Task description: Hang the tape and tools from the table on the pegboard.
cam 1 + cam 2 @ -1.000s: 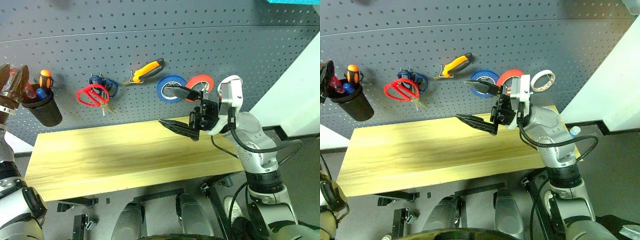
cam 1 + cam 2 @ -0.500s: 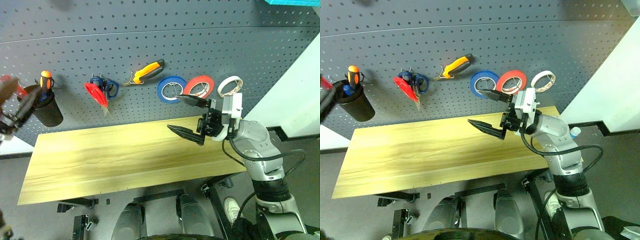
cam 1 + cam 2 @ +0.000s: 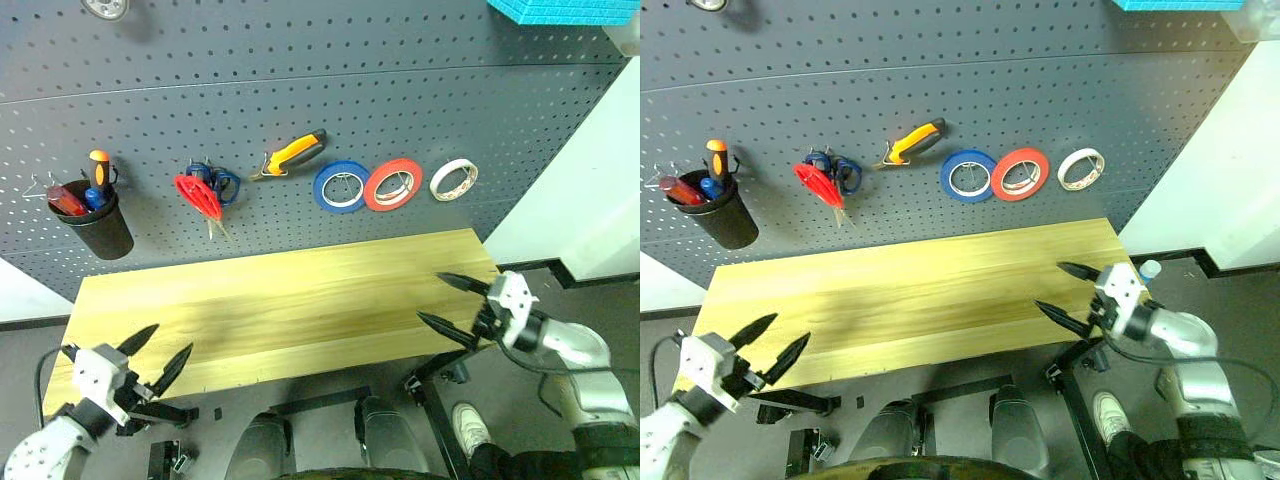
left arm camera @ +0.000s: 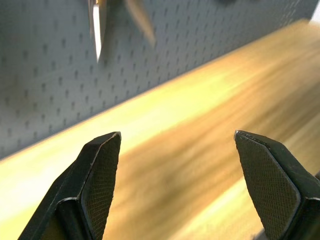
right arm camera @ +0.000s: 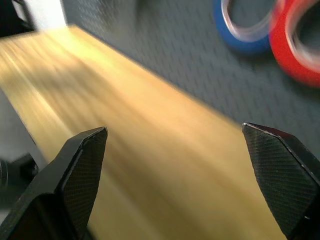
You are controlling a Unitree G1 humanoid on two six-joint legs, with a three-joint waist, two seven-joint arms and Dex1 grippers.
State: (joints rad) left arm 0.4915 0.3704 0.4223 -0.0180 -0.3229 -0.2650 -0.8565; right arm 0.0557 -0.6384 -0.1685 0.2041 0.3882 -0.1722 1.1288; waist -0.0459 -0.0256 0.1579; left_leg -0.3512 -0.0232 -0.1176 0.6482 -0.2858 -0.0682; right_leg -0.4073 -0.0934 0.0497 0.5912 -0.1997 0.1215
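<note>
The whitish tape (image 3: pixel 453 179) is hanging on the pegboard (image 3: pixel 300 90), right of the red roll (image 3: pixel 392 185) and blue roll (image 3: pixel 341 187). The pliers (image 3: pixel 292 150) and red scissors (image 3: pixel 200 195) are hanging too; the red-handled screwdriver (image 3: pixel 66 199) is sitting in the black cup (image 3: pixel 100 228). The table (image 3: pixel 280 300) is lying bare, so I am judging the hanging finished. I am holding my left gripper (image 3: pixel 150 362) and right gripper (image 3: pixel 450 305) spread wide, empty, at the table's ends. No writing is readable.
</note>
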